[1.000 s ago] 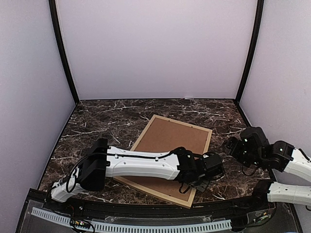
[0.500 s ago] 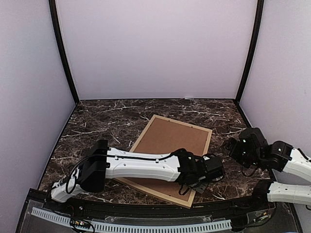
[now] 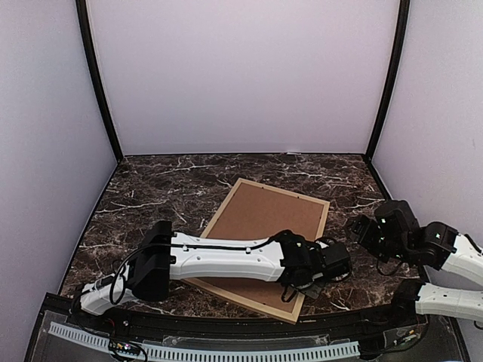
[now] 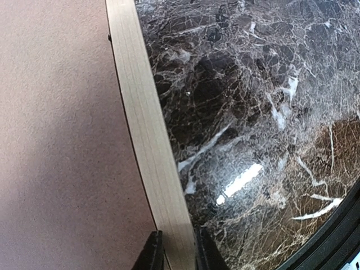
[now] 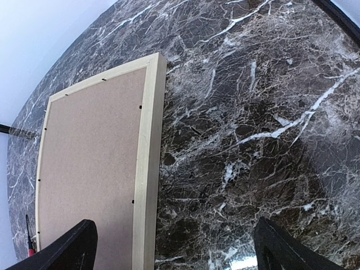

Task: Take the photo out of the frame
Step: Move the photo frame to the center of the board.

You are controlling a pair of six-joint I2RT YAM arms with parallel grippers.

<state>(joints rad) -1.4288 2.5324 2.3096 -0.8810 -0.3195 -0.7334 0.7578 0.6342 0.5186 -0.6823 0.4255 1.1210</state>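
The frame lies face down and skewed on the marble table, its thin light wood moulding around a brown backing board. The photo is hidden beneath the board. My left gripper reaches across the frame to the near end of its right side. In the left wrist view its two dark fingers stand tight against either side of the moulding, so the left gripper is shut on the frame. My right gripper hovers open just right of the frame. In its own view the right gripper spans bare marble beside the frame's edge.
Dark veined marble table runs to lilac walls at the back and sides, with black corner posts. A black rail borders the near edge under the arm bases. The backing board shows small dark tab notches along its border.
The left jaws have narrowed onto the frame's right moulding, and the left arm has shifted slightly. The right arm and the frame have stayed where they were.
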